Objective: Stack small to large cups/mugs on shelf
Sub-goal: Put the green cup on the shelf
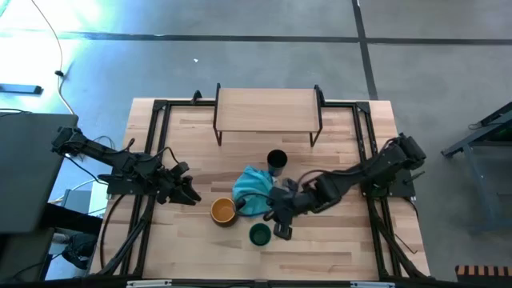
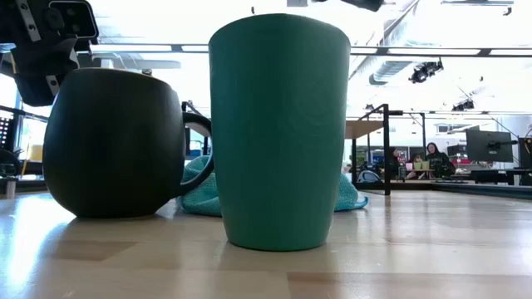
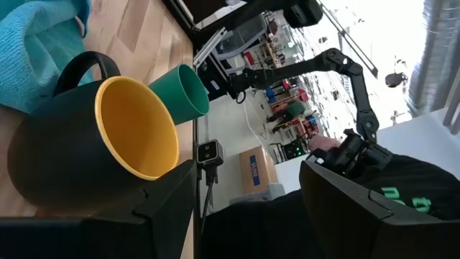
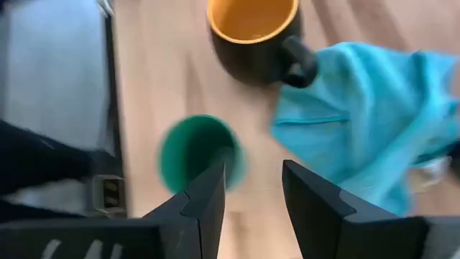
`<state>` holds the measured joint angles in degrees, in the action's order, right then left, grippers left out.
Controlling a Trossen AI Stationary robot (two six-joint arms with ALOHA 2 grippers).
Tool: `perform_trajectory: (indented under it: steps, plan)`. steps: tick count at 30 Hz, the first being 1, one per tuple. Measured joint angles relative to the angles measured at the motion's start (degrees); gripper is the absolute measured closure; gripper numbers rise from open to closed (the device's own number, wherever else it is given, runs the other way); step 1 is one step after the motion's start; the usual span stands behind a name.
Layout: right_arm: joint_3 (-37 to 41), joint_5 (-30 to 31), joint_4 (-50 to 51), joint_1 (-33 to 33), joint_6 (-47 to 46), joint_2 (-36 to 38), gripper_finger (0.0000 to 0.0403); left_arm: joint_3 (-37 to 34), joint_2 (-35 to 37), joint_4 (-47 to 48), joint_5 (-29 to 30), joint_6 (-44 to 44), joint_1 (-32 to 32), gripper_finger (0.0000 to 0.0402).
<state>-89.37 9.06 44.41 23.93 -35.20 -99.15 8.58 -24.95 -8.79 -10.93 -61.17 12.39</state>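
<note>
Right now the right gripper (image 1: pixel 282 225) is hovering over the green cup (image 1: pixel 259 234), its fingers partly open with nothing between them; in the right wrist view the cup's open mouth (image 4: pixel 199 150) is showing just ahead of one fingertip. The left gripper (image 1: pixel 190 194) is waiting near the dark mug (image 1: pixel 223 211), also partly open and empty, looking straight into its yellow-orange interior (image 3: pixel 138 129).

All three vessels are standing on the wooden table (image 1: pixel 336 248), none on the shelf (image 1: pixel 267 109) yet. The black cup (image 1: pixel 277 162) is sitting nearest the shelf, just beside the teal cloth (image 1: pixel 253 190), which is lying between it and the mug.

The green cup is looking light, rigid and smooth-walled, tapering toward its base, so fingers closing on the outside may be slipping upward; pinching one wall over the rim, one finger inside, seems the surer hold. It appears to be plastic, though the material is hard to judge from here. The mug is looking heavier and rounder, probably ceramic and chip-prone; its rim, or the handle (image 3: pixel 88 63), is offering the better purchase than its bulging body.
</note>
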Motion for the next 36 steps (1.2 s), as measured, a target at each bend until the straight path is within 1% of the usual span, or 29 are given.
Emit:
perform_trajectory:
  steps: [2, 4, 8, 11, 17, 19, 23, 28, 36]
  plan:
    - [-2.9, -1.8, 3.0, -1.5, 4.2, -1.8, 0.0272, 0.0, 0.0, 0.0, 0.0, 0.1, 0.0, 0.0165]
    - [-4.8, -4.8, 5.0, -3.2, 7.6, -3.3, 0.0272, 0.0, 0.0, 0.1, 0.0, 0.1, 0.0, 0.0165]
    - [-5.5, -13.0, 5.0, -5.8, 11.8, -5.4, 0.0272, 0.0, 0.0, 0.7, -0.4, 0.1, 0.0, 0.0165]
    - [-5.5, -16.2, 4.6, -6.6, 13.5, -6.6, 0.0272, 0.0, 0.0, 1.7, -1.7, -0.1, 0.0, 0.0165]
    - [-5.5, -16.6, 0.0, -6.6, 14.5, -8.5, 0.0272, 0.0, 0.0, 3.9, -3.6, 1.2, 0.0, 0.0165]
    - [-5.5, -16.8, -1.4, -6.6, 13.8, -9.4, 0.0272, 0.0, 0.1, 4.9, -3.7, 1.8, 0.0, 0.0165]
    - [-5.4, -19.2, -2.3, -6.5, 11.5, -11.7, 0.0272, 0.0, 0.2, 6.6, -3.7, 2.6, 0.0, 0.0165]
    - [-5.4, -19.6, -3.4, -5.5, 9.0, -12.9, 0.0272, 0.0, 1.0, 8.6, -3.7, 3.8, 0.0, 0.0165]
    - [-5.4, -15.5, -4.2, -3.9, 5.2, -13.9, 0.0272, 0.0, 3.3, 13.7, -3.7, 4.2, 0.0, 0.0165]
